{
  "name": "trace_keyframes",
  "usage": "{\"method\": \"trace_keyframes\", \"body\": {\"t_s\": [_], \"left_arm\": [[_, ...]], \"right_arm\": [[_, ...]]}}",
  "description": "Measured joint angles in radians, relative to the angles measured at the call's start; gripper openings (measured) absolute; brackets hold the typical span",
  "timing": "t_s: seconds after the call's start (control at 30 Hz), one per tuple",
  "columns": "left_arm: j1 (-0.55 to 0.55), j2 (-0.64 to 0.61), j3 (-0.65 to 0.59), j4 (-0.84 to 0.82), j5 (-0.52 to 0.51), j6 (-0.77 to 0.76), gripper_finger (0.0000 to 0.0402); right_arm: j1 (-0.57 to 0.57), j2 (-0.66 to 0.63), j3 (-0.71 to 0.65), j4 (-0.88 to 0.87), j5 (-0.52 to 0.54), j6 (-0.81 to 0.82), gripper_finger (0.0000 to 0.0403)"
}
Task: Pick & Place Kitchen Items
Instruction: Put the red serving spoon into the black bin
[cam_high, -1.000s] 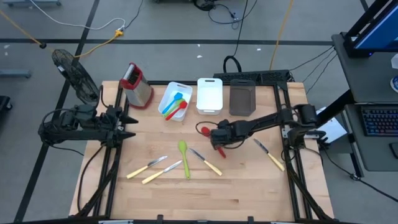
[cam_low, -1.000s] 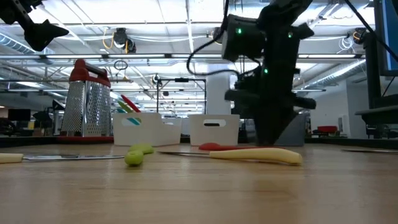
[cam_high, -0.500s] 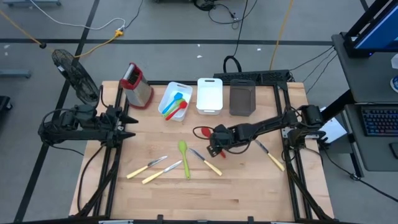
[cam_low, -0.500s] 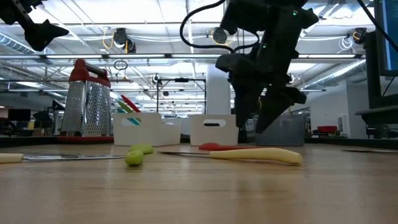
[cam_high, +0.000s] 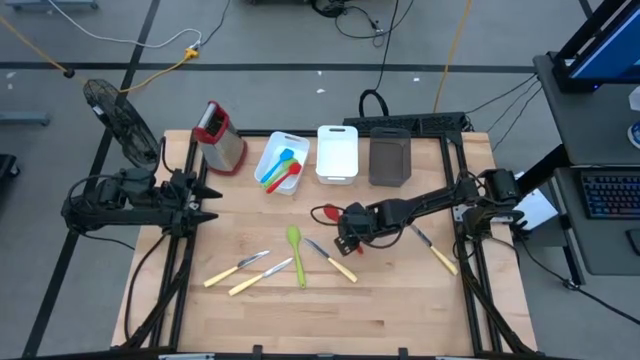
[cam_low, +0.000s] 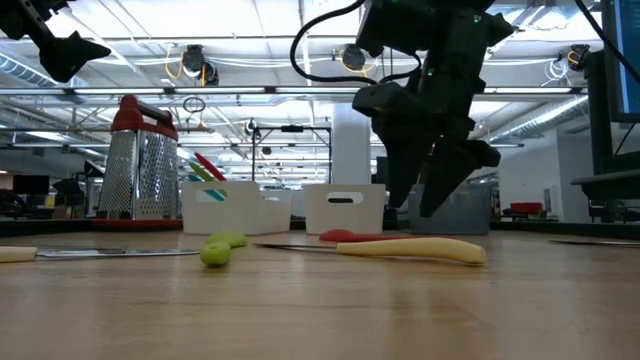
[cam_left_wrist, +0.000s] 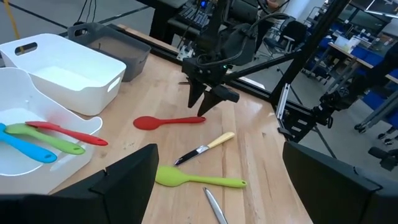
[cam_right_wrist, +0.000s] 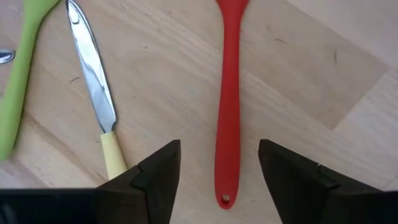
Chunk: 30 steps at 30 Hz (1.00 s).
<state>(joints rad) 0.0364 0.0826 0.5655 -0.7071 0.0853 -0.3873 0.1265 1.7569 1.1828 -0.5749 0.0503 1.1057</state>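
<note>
right wrist view: right claw (cam_right_wrist: 217, 163) spread above red spoon (cam_right_wrist: 227, 93); left claw spread.

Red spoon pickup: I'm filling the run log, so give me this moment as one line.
right gripper: open, above red spoon handle, nothing held | red spoon: flat on table | left gripper: open, waiting at left edge

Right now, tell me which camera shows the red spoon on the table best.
The right wrist view: the red spoon runs along the wood between the right gripper and its open jaws, handle end with hole visible. The left wrist view shows its whole length from farther off. The high view shows only its bowl and handle end beside the gripper; the low view a thin red sliver.
</note>
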Motion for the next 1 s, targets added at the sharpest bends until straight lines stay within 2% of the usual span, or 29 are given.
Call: {"method": "trace_keyframes", "body": {"t_s": [0.17, 0.47, 0.73, 0.83, 0.9, 1.0], "left_arm": [[0.0, 0.0, 0.0, 0.0, 0.0, -0.007, 0.0351], [0.0, 0.0, 0.0, 0.0, 0.0, -0.01, 0.0351], [0.0, 0.0, 0.0, 0.0, -0.001, -0.008, 0.0351], [0.0, 0.0, 0.0, 0.0, -0.001, -0.008, 0.0351], [0.0, 0.0, 0.0, 0.0, -0.002, -0.009, 0.0351], [0.0, 0.0, 0.0, 0.0, -0.002, -0.014, 0.0351]], "right_arm": [[0.002, 0.0, 0.0, 0.048, -0.001, -0.005, 0.0208], [0.003, 0.0, 0.001, 0.132, -0.01, -0.171, 0.0208], [0.005, 0.0, 0.001, 0.164, -0.029, -0.208, 0.0208], [-0.004, 0.0, 0.001, 0.159, -0.127, -0.285, 0.0208], [0.0, 0.0, 0.006, 0.134, -0.127, -0.305, 0.0208], [0.016, 0.0, 0.057, 0.001, -0.088, -0.323, 0.0208]]}}
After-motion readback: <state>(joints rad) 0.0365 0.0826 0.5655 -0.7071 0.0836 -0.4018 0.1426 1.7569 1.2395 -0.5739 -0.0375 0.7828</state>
